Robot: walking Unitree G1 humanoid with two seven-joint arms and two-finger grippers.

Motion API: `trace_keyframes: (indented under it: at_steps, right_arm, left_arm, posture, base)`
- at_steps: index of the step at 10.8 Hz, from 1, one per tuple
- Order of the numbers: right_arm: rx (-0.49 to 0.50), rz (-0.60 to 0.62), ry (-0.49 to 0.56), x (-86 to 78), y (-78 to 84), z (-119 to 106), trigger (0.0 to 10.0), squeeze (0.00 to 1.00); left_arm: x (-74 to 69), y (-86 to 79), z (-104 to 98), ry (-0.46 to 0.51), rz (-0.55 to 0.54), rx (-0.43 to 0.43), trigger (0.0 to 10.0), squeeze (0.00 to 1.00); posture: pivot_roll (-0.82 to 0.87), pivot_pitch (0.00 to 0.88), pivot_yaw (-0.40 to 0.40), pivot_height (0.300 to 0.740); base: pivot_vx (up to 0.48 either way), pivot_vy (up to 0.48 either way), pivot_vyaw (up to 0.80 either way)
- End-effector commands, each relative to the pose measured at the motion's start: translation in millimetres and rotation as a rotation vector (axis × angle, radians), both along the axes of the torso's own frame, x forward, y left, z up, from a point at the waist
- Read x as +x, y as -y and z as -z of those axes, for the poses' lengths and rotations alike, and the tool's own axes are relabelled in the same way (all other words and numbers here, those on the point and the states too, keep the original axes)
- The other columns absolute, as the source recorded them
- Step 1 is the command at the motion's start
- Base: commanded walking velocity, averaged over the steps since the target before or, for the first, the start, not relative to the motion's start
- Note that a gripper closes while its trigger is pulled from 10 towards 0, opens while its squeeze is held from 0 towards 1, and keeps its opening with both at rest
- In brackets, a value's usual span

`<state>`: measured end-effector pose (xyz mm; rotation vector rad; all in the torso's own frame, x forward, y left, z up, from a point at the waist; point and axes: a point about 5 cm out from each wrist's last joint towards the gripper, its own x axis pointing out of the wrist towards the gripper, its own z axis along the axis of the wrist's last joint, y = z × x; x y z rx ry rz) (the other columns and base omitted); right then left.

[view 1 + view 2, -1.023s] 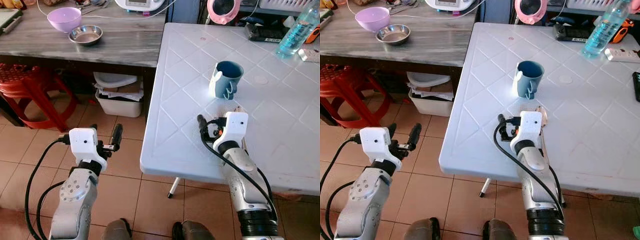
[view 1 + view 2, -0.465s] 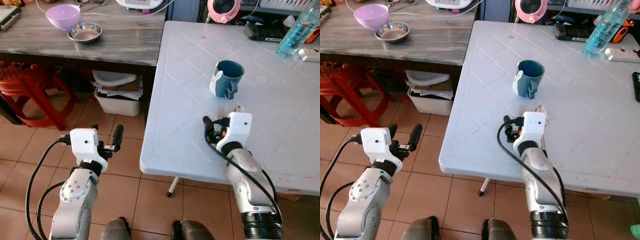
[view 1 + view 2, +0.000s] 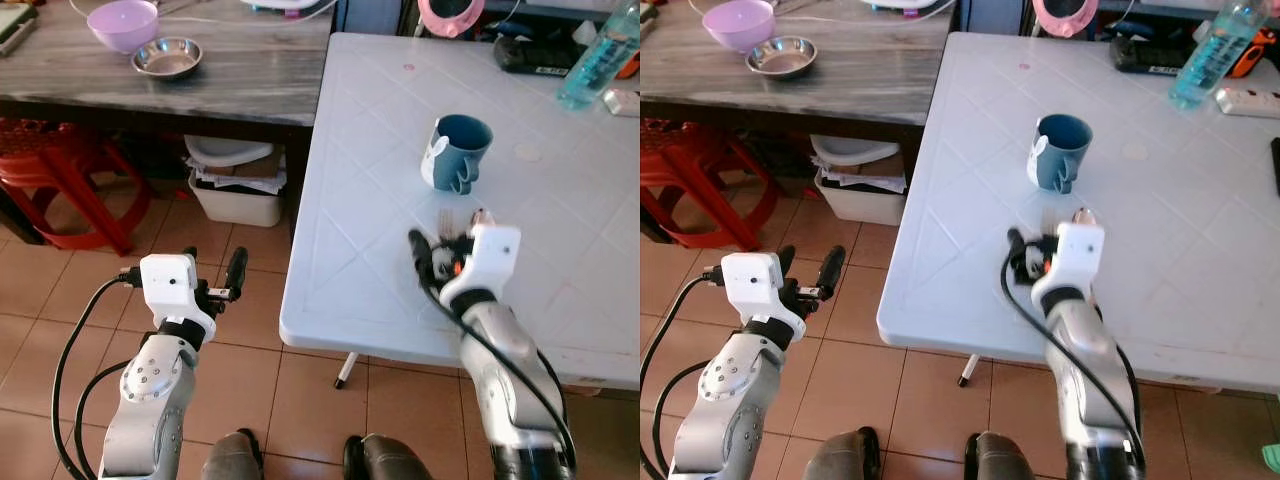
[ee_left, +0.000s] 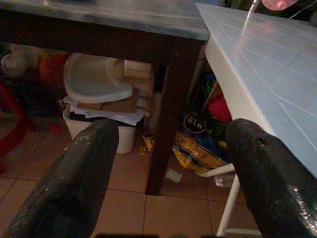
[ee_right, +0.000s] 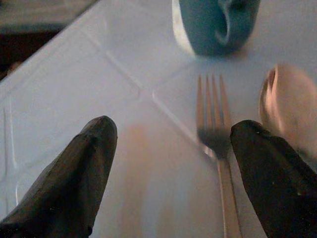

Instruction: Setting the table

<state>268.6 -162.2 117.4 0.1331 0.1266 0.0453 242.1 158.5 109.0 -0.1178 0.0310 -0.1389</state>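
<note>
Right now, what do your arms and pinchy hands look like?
Both arms are shiny silver metal tubes with round joints. Each wrist carries a white boxy block, and black cables loop along each arm. The left gripper and the right gripper each have two long, rounded black fingers. A small orange part sits beside the right wrist block.

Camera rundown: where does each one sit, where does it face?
Head eyes: look down at the white table, mug, both arms.
Left wrist: low beside the table, faces the bin under the counter; left hand open.
Right wrist: above the tabletop, faces fork, spoon; right hand open.
Shared: the mug.
</note>
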Motion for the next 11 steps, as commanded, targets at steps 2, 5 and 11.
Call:
trace_keyframes:
  at_steps: [2, 5, 11]
  right_arm:
    - [0.007, -0.017, -0.022, -4.1, -2.3, 0, 10.0, 0.0]
    - [-0.025, -0.043, -0.158, -5.6, -0.9, 25, 0.0, 0.0]
    - [-0.077, -0.065, -0.386, -7.8, 12.0, 46, 0.0, 0.0]
  left_arm:
    - [-1.5, 1.0, 1, -0.011, 0.009, -0.004, 10.0, 0.0]
    - [-1.4, 2.7, 1, -0.018, 0.018, -0.003, 10.0, 0.0]
    - [-6.7, 3.1, 4, -0.044, 0.028, 0.002, 10.0, 0.0]
  posture:
    - [-0.02, 0.17, 0.0, 0.74]
    - [-0.01, 0.178, 0.006, 0.74]
    - [-0.01, 0.193, 0.004, 0.74]
  base:
    - [0.0, 0.0, 0.0]
    - [0.0, 0.0, 0.0]
    - [0.0, 0.0, 0.0]
